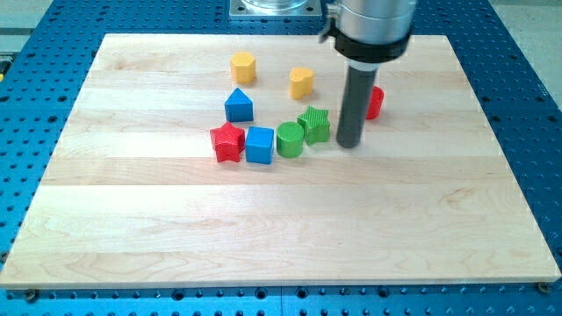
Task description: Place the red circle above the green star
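The red circle (375, 103) lies toward the view's top right and is partly hidden behind my rod. The green star (314, 124) sits left of the rod, touching the green circle (290, 140) at its lower left. My tip (350, 143) rests on the board just right of the green star and below-left of the red circle.
A red star (227, 142) and a blue cube (260, 145) sit in a row left of the green circle. A blue house-shaped block (239, 105) is above them. A yellow hexagon (243, 67) and a yellow heart (301, 82) lie near the view's top.
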Tool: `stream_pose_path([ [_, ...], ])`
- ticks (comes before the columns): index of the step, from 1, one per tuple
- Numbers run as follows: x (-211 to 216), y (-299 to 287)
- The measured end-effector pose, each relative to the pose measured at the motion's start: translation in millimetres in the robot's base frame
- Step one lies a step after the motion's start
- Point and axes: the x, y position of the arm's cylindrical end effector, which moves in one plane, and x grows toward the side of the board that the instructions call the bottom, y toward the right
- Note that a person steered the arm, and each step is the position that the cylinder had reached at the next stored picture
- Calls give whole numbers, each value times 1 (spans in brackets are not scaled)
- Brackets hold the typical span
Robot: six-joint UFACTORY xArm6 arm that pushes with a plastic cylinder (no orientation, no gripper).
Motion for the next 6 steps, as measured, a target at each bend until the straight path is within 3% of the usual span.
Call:
stream_pose_path([
  [1,-36,86],
  [2,-79,73],
  [3,-79,-6],
  [4,-97,-31],
  [5,-143,3],
  [6,-189,-47],
])
